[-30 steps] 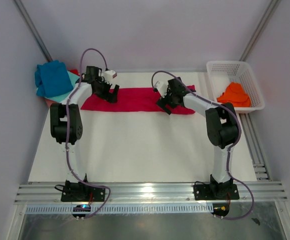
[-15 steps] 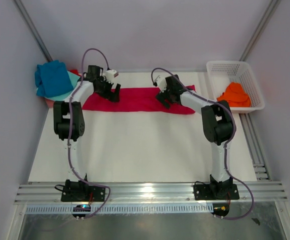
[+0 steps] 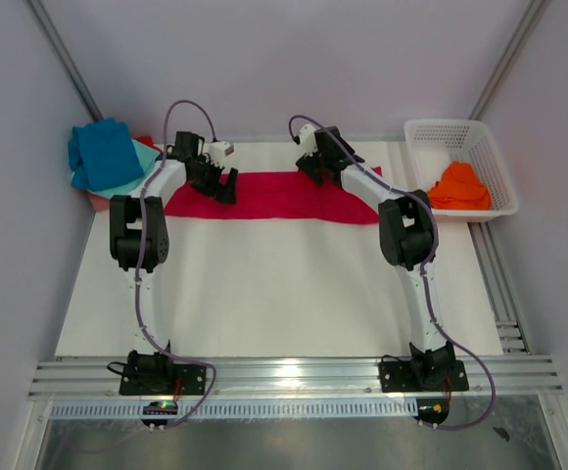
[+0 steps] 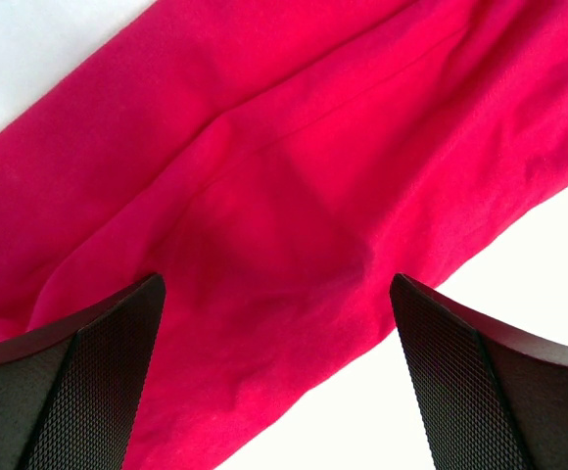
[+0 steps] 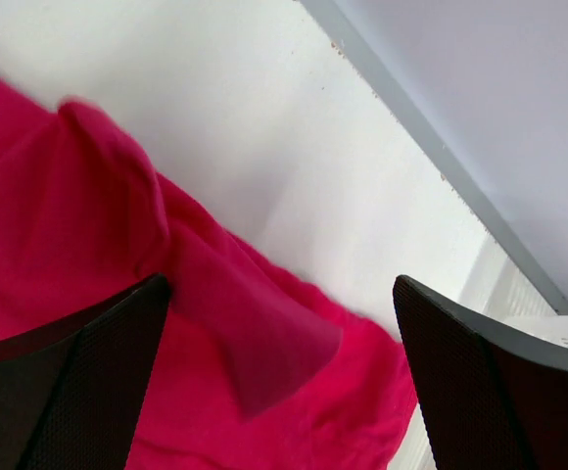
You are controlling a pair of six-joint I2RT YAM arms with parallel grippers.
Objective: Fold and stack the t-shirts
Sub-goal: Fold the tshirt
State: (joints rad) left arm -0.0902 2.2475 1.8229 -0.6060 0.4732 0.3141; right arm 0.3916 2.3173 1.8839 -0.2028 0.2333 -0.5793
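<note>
The left gripper [image 4: 276,377] gaped wide over the tee's [image 4: 294,176] edge, the right gripper [image 5: 279,377] wide over its folded flap, white table [image 5: 264,127] ahead of both.

Count: two arms, one basket, at least five tees.
One left arm [image 3: 132,235], one right arm [image 3: 402,230]; one crimson tee [image 3: 284,196] on the desk [image 3: 264,284]; one blue tee [image 3: 103,152], one teal tee [image 3: 139,164], one red tee; one orange tee [image 3: 458,186] in the basket [image 3: 450,124].
</note>
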